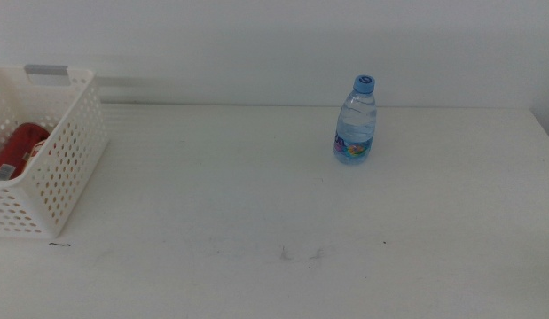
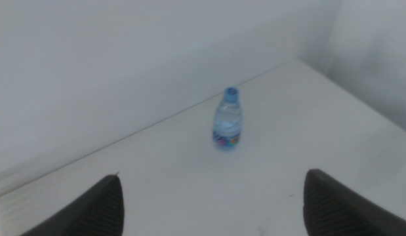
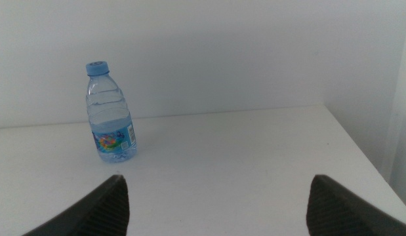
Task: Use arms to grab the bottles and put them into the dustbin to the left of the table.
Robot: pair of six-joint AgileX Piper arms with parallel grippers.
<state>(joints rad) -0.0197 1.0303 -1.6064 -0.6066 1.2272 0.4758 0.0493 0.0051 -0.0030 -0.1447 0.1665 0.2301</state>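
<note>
Grippers (image 2: 209, 210) wide; can (image 1: 17, 151) in dustbin (image 1: 66, 168).

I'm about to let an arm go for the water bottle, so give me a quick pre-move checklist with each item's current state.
1. Water bottle upright, blue cap on: ok.
2. Table around the bottle free of other objects: ok.
3. Left hand jaws wide apart, nothing between them: ok.
4. Right hand jaws wide apart, nothing between them: ok.
5. Dustbin at the table's left with space inside; a red item already lies in it: ok.
6. Arm positions in the middle view: cannot tell, neither arm shows there.
</note>
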